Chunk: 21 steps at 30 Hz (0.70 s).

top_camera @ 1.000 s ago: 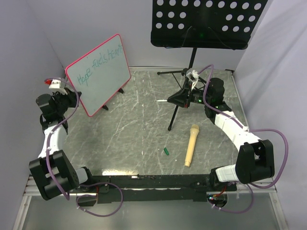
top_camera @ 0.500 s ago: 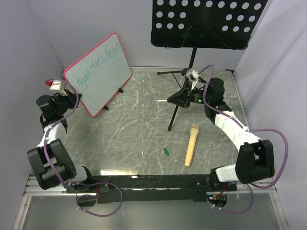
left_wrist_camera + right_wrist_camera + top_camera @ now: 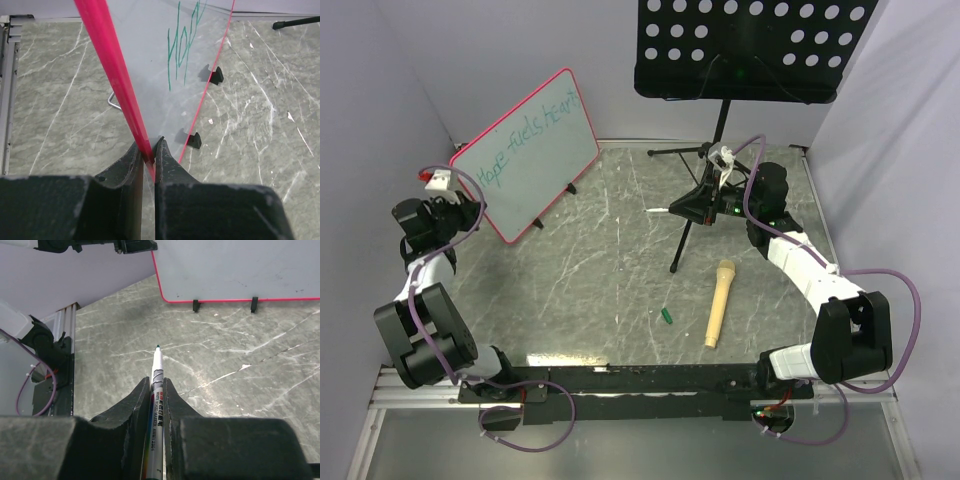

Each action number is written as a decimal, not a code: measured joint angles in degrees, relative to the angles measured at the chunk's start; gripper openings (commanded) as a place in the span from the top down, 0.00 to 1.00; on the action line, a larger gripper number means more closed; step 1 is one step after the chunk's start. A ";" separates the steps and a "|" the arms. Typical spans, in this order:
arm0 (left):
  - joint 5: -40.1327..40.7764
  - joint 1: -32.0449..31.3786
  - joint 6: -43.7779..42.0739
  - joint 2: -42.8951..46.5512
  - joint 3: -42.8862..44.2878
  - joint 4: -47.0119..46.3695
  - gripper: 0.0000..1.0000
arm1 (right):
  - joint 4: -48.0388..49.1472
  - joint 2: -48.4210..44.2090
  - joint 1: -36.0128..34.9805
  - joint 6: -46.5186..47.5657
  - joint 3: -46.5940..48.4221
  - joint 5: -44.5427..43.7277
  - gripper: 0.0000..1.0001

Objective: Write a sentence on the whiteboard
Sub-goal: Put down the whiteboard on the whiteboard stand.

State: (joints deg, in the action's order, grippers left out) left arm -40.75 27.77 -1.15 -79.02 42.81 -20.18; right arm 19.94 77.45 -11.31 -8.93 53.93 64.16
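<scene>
The whiteboard (image 3: 535, 165), pink-red framed, stands tilted at the far left on two small black feet. The sentence (image 3: 525, 140) in teal reads roughly "Hope fuels hearts". My left gripper (image 3: 477, 207) is shut on the board's lower left frame edge. In the left wrist view the red frame (image 3: 112, 65) runs between the gripper's (image 3: 148, 146) closed jaws, and the first letters (image 3: 182, 50) show. My right gripper (image 3: 685, 208) is shut on a whiteboard marker (image 3: 157, 365), uncapped, with its tip pointing left. The board's lower edge (image 3: 240, 270) shows far ahead of it.
A black perforated music stand (image 3: 745, 45) rises at the back right, with its pole and tripod legs (image 3: 685, 240) by my right gripper. A beige microphone (image 3: 718, 303) and a green marker cap (image 3: 667, 316) lie on the grey marbled table. Walls close the left, back and right.
The whiteboard has turned a little in my left gripper, its right end rising and its left corner dropping. The left arm has moved down a little. The right arm has not moved.
</scene>
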 measured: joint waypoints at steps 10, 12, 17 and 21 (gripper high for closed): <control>3.96 0.46 -1.46 -0.55 -0.74 -1.38 0.71 | 0.09 0.00 0.00 0.00 0.00 0.00 1.00; 5.20 1.05 -1.46 -1.18 -0.72 -1.31 0.73 | 0.11 0.00 0.00 0.00 0.00 0.00 1.00; 6.58 2.10 -1.16 -2.14 -0.28 0.26 0.76 | 0.15 0.00 0.00 0.00 0.00 0.02 1.00; 6.62 2.19 -1.18 -2.27 0.39 1.42 0.72 | 0.17 0.00 0.00 -0.02 0.00 0.02 1.00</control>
State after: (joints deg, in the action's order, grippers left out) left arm -34.13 29.95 -2.33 -81.30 43.20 -18.76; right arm 20.12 77.45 -11.31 -8.95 53.93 64.18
